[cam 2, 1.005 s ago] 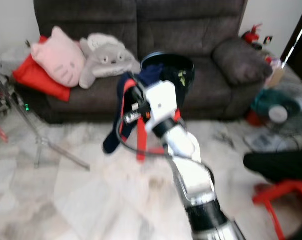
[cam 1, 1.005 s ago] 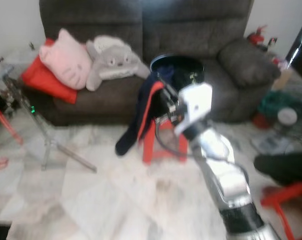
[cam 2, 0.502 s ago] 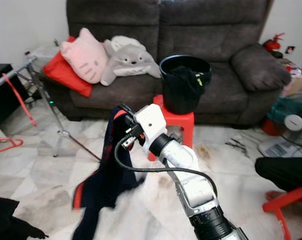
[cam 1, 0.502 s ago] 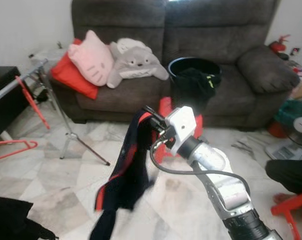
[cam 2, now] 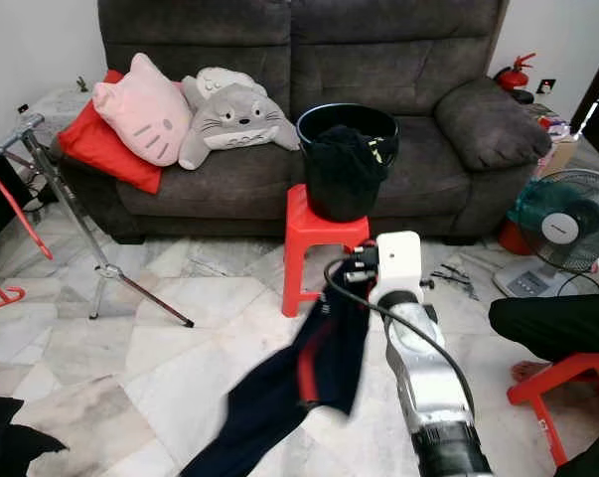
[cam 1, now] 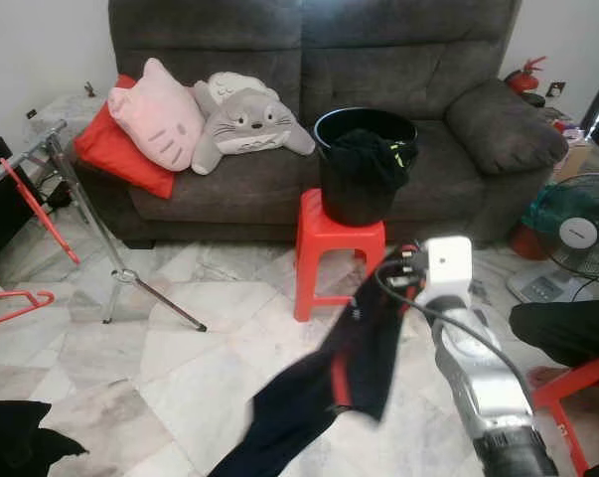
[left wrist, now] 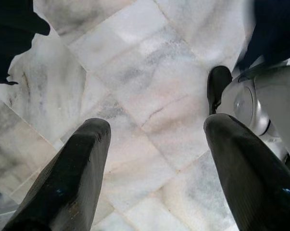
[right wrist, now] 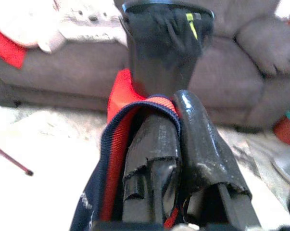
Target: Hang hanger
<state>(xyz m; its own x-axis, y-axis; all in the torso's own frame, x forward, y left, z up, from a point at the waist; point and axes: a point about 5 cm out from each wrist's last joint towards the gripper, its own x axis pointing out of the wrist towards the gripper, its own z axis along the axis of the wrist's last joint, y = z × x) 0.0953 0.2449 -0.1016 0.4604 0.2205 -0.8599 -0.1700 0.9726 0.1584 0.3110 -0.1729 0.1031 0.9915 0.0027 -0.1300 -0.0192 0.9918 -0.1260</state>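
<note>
Right pincer (right wrist: 176, 120) is clamped on a navy garment with red trim (cam 2: 309, 368), which hangs toward the marble floor (cam 2: 180, 358). Left pincer (left wrist: 157, 132) is spread apart, holding nothing.

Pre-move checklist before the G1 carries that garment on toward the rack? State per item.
1. Right gripper closed on the navy garment with red trim: ok, fingers pinch the cloth in the right wrist view.
2. Garment off the floor: cannot tell, its lower end trails low and blurred over the white marble floor.
3. Hanger in the garment: cannot tell, none can be made out in the cloth.
4. Left gripper free: ok, open over bare floor.
5. Obstacles near the arm: not ok, the red plastic stool carrying the black bucket of clothes stands close behind the garment.
6. Rack located: ok, the metal stand and a red hanger are at far left.
</note>
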